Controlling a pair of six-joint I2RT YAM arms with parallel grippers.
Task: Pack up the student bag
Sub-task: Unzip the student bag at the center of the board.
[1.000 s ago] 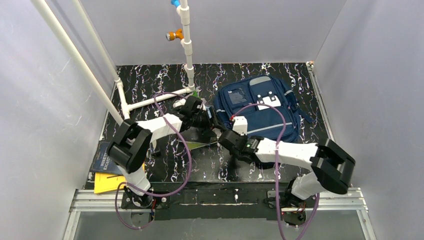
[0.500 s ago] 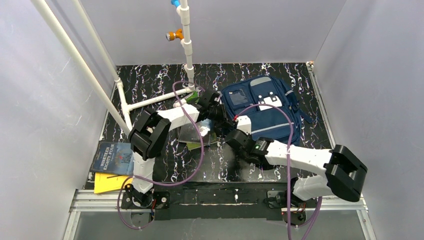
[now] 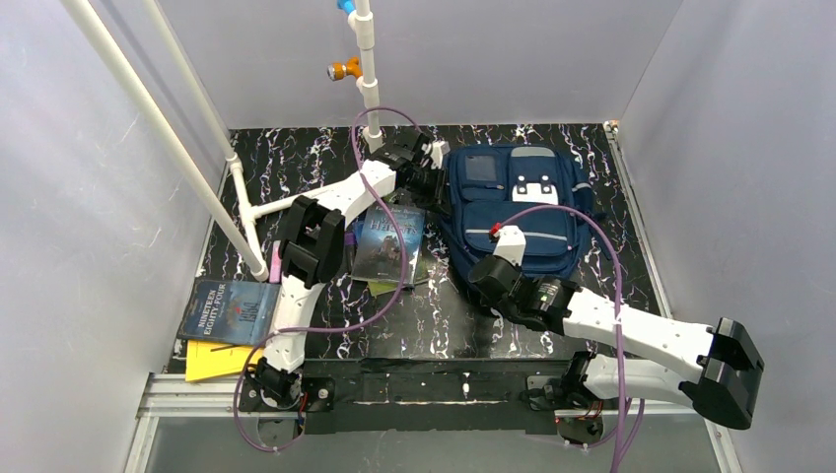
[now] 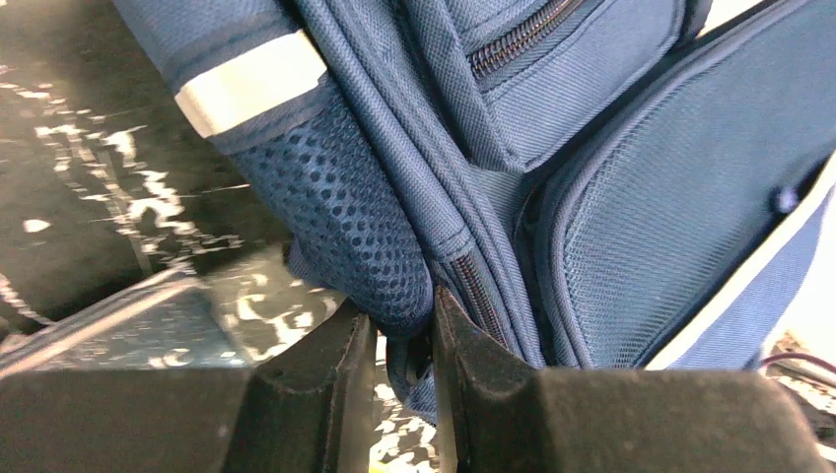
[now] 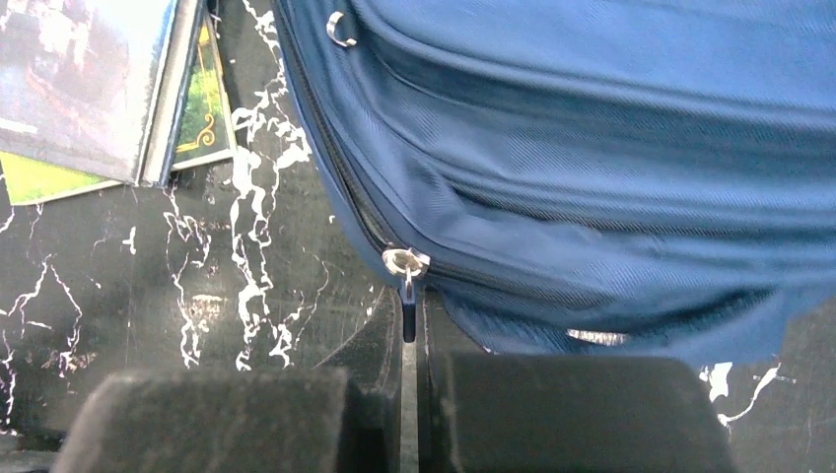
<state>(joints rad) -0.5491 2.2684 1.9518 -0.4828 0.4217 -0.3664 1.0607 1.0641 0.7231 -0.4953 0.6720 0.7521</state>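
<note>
Navy student bag (image 3: 522,212) lies flat, front up, at the far right-centre of the black marbled table (image 3: 296,158), books (image 3: 389,241) just beside its left edge; left gripper (image 4: 404,320) pinches fabric at the bag's mesh side, right gripper (image 5: 409,330) is pressed together on the zipper pull (image 5: 408,315).

This is looking like a robotics lab, set up as a closed test cell; plain grey walls (image 3: 89,217) are boxing in a black marbled table (image 3: 296,163) on three sides; a white left arm (image 3: 294,305) and right arm (image 3: 641,330) are sitting bolted to a metal rail (image 3: 187,394) along the table's near edge, with purple cables (image 3: 401,256) looping from them; a frame of white plastic pipes (image 3: 158,125) is rising over the table's left side.
</note>
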